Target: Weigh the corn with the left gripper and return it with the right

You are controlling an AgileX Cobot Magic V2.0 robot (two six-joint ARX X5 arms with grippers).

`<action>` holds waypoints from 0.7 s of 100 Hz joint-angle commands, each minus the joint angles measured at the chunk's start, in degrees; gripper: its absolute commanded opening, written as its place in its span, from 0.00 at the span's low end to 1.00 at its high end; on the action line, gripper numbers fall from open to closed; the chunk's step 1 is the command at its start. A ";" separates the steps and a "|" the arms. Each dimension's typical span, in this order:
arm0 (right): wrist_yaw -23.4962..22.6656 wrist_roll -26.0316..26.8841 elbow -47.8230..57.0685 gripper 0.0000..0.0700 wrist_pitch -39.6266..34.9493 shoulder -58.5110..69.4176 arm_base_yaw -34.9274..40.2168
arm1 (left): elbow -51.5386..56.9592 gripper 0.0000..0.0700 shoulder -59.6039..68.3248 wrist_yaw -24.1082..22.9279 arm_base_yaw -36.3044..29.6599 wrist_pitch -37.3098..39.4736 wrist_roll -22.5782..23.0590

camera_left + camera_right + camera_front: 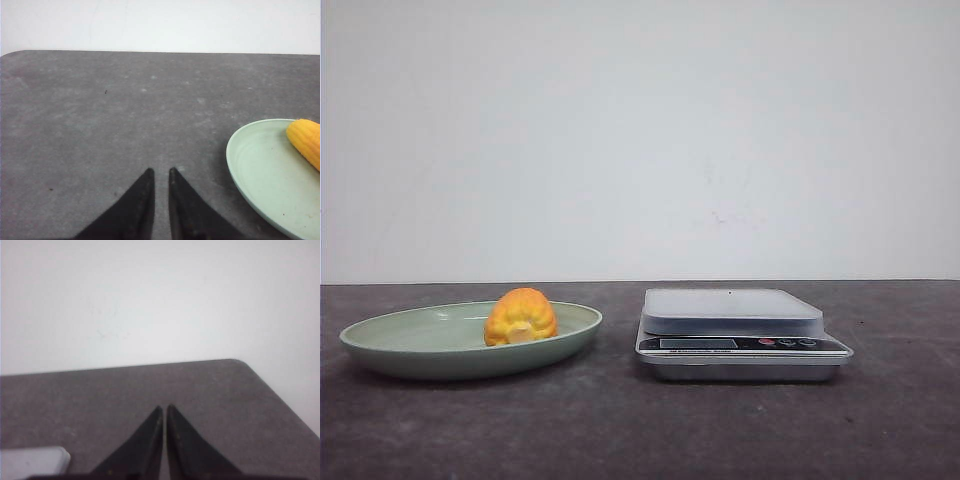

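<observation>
The corn [520, 317], a stubby orange-yellow cob piece, lies in a pale green plate [380, 335] at the left of the table, its paler cut end facing me. It also shows in the left wrist view [306, 141], at the edge of the plate [240, 170]. The scale [740, 330], with a grey platform, stands at the right of the plate with nothing on it. My left gripper [160, 171] hangs over bare table beside the plate, its jaws nearly together and empty. My right gripper [164, 407] is shut and empty over bare table.
A corner of the scale [32, 462] shows in the right wrist view. The dark table's rounded far corner [237, 362] and a white wall lie beyond. Neither arm shows in the front view.
</observation>
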 commanded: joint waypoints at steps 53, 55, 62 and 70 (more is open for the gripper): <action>-0.17 -1.20 -21.35 0.01 11.72 -5.46 -4.17 | -1.01 0.00 -0.09 0.09 0.09 -0.31 0.02; -0.15 -1.05 -21.92 0.01 11.76 -5.77 -4.17 | -1.01 0.00 -0.09 0.09 0.09 -0.31 0.02; -0.22 -0.92 -23.54 0.01 11.76 -6.95 -4.17 | -1.01 0.00 -0.09 0.07 0.09 -0.31 0.00; -0.66 -1.01 -24.00 0.01 10.45 -7.19 -4.07 | -1.01 0.00 -0.09 0.09 0.09 -0.31 0.00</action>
